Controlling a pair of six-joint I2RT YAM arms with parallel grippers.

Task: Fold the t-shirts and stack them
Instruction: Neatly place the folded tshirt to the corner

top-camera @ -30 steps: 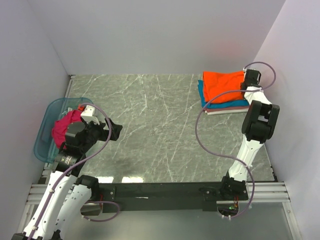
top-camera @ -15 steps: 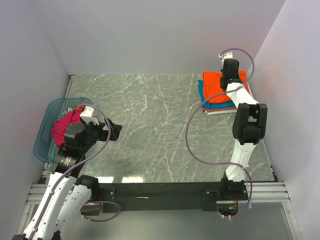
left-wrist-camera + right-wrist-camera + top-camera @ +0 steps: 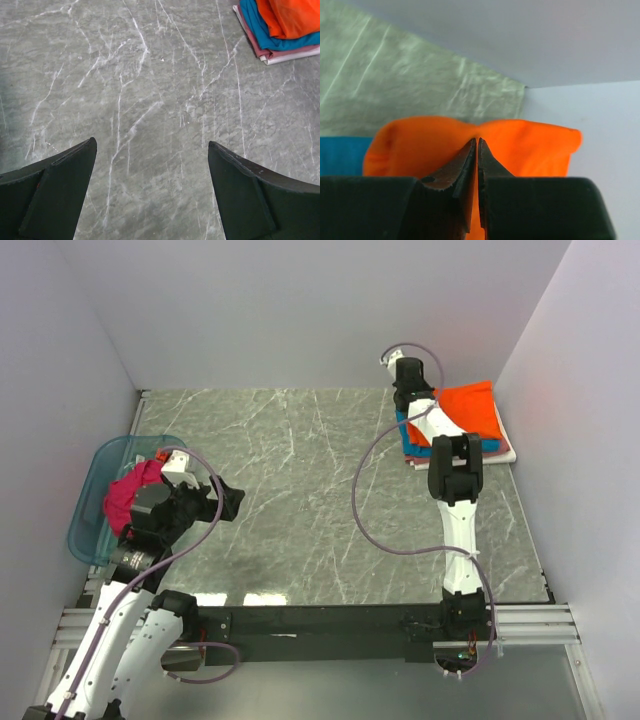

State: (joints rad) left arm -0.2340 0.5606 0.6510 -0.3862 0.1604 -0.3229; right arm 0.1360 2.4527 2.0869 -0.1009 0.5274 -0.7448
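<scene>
At the back right lies the stack of t-shirts: a bright orange one (image 3: 470, 408) on top, then teal (image 3: 255, 25), pink (image 3: 257, 47) and white (image 3: 295, 54). My right gripper (image 3: 412, 400) is at the stack's left side. In the right wrist view it (image 3: 478, 141) is shut and empty, with the orange t-shirt (image 3: 530, 145) beyond the fingertips. A magenta t-shirt (image 3: 125, 495) lies crumpled in the blue tub (image 3: 95, 465) at the left. My left gripper (image 3: 232, 502) hangs open over bare table beside the tub; nothing is between its fingers (image 3: 60, 190).
The grey marble table (image 3: 300, 490) is walled in at the back and on both sides. The right wall runs just beyond the stack. The right arm's purple cable (image 3: 362, 500) loops over the table's right half.
The right gripper has swung from the stack's right edge across to its left side, staying shut. The orange t-shirt now reaches farther right. The left arm has not moved.
</scene>
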